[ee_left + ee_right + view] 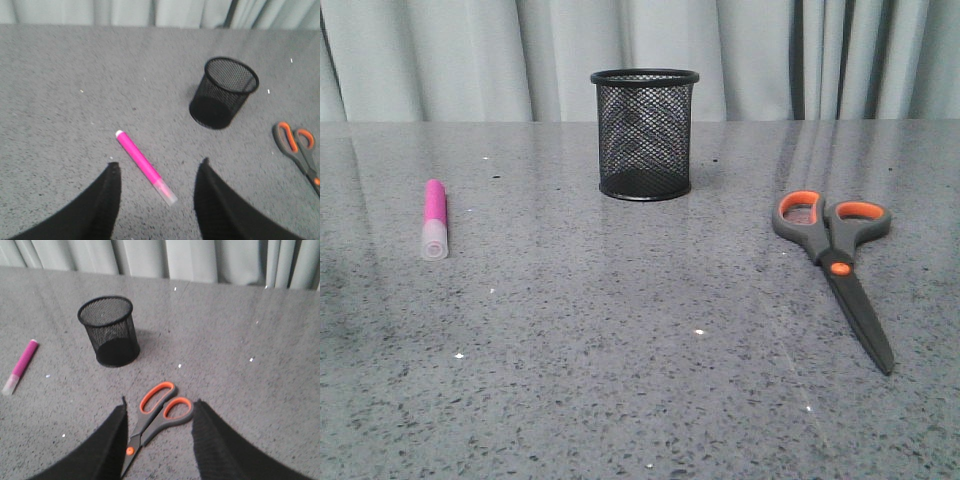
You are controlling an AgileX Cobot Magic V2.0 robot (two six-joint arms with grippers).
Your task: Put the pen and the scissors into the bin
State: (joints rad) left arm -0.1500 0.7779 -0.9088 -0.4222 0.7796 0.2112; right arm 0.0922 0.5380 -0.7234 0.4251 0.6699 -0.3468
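Observation:
The pink pen [435, 218] with its whitish cap lies on the table at the left. The grey and orange scissors [837, 264] lie at the right, blades pointing toward the front edge. Between them, farther back, stands the black mesh bin [645, 133], upright and holding nothing that I can see. Neither arm shows in the front view. My left gripper [159, 167] hovers open above the pen [145, 166], which lies slantwise between the fingers. My right gripper [160, 405] is open over the scissors [159, 415], its fingers either side of the handles. The bin shows in both wrist views [223, 92] [110, 330].
The speckled grey table [620, 350] runs back to a pale pleated curtain [470, 55] behind the bin. A few small white specks dot the surface.

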